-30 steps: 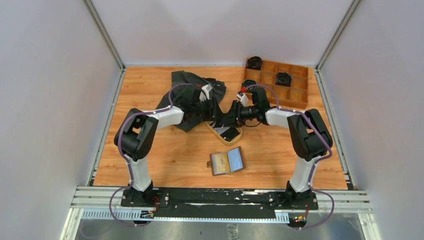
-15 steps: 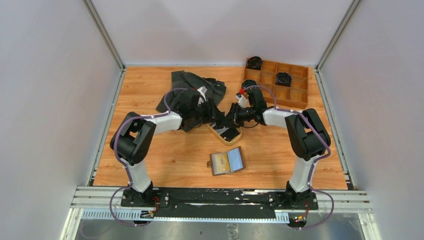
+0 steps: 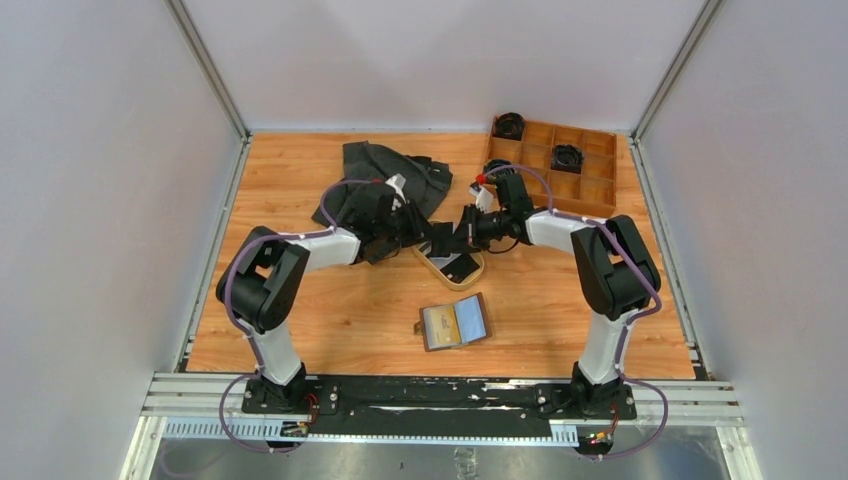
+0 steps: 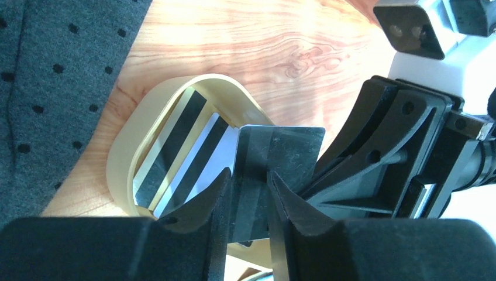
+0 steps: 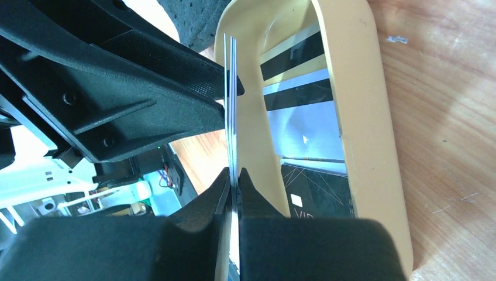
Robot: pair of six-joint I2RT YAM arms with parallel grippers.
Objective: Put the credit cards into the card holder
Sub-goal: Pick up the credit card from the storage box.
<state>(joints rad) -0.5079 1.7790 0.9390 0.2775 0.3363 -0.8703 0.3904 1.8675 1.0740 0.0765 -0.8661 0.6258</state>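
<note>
Well, from my remote seat I start at the left, where one dark grey dotted cloth (image 3: 375, 170) lies bunched on the wooden table (image 3: 300, 320). The left gripper (image 4: 248, 178) reaches past it, over one oval tan tray (image 3: 470, 278). Its jaws stand partly closed on either side of a dark card (image 4: 281, 149), and I cannot tell whether they press it.

Inside the tray I count three credit cards lying flat: a cream-and-black striped card (image 5: 292, 55), a silver card (image 5: 304, 126) and a black card (image 5: 319, 193).

Toward the near edge, well apart from the tray, one brown card holder (image 3: 455, 322) lies open, with a pale rectangle on its right half.

The right gripper (image 5: 234, 172) is clenched on the dark card, which stands on edge above the tray. Its edge shows thin pale lines, so I cannot tell whether it is one card or more.

At far right sits one wooden compartment box (image 3: 585, 207). I count three black round parts there, each in a compartment (image 3: 567, 157), one of them in the far-left corner (image 3: 510, 125).
</note>
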